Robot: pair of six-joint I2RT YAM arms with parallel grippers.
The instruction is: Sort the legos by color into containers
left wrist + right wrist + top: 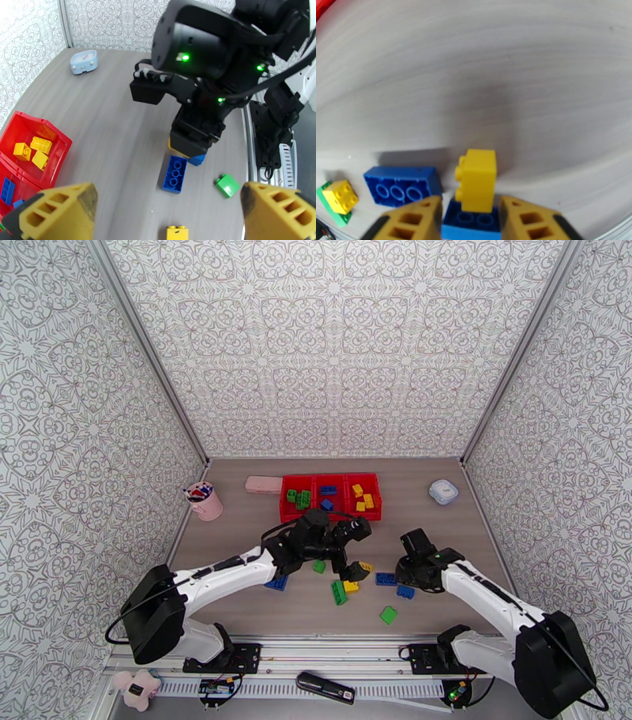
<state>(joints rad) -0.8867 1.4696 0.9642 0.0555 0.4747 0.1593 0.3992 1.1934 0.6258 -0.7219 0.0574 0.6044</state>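
Note:
The three joined red containers (330,496) stand at the back; the left one holds green legos, the middle blue, the right yellow (33,150). Loose legos lie in front: a green one (319,565), a long green one (338,592), yellow ones (351,586), blue ones (385,579) and a far green one (388,615). My left gripper (170,213) hangs open above a yellow lego (176,233). My right gripper (471,221) is down at the table, shut on a blue lego (472,221) with a yellow lego (476,179) on top.
A pink cup (205,500) and a flat pink piece (263,485) sit at the back left. A small white round box (443,492) is at the back right. Another blue lego (276,583) lies under my left arm. The two grippers are close together.

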